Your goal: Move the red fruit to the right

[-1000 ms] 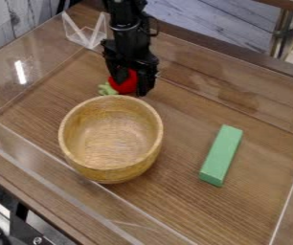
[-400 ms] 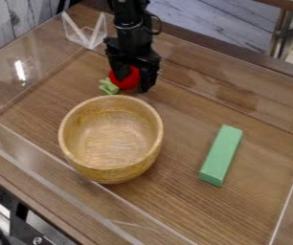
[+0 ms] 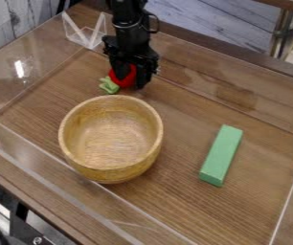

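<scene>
The red fruit is a small bright red toy with a green leafy bit poking out at its left. It lies on the wooden table just behind the wooden bowl. My black gripper has come straight down over it, and its fingers stand on either side of the fruit, narrowed around it. Whether the pads press on the fruit does not show, and most of the fruit is hidden by the fingers.
A green rectangular block lies to the right of the bowl. Clear plastic walls enclose the table surface. A clear stand sits at the back left.
The gripper has shifted slightly toward the back over the fruit, and its fingers have drawn in around it. Bowl and block have not moved.
</scene>
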Available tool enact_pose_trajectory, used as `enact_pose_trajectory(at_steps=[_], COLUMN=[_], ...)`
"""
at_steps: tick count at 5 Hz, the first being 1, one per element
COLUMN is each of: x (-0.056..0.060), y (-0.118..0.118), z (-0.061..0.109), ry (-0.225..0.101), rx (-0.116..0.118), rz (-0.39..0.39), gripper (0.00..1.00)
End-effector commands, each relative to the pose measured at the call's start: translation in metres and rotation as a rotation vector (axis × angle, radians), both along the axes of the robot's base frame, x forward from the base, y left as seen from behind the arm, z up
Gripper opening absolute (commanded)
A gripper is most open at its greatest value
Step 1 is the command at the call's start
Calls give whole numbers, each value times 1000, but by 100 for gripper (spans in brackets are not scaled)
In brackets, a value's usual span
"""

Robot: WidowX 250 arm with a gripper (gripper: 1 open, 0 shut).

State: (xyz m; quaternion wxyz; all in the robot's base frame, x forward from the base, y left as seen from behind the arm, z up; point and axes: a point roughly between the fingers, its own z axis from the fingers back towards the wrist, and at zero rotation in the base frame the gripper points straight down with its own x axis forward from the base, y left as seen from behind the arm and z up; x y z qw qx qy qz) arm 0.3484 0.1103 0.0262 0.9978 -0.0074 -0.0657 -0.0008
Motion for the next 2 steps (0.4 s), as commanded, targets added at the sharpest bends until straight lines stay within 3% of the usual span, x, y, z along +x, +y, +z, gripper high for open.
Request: enact_pose_trajectory(at_steps=[1,2], x=[-1,-1], y=[3,-7], z=[3,26], ry=[-7,-46], rx=[5,7], rz=[16,22], gripper=[0,0])
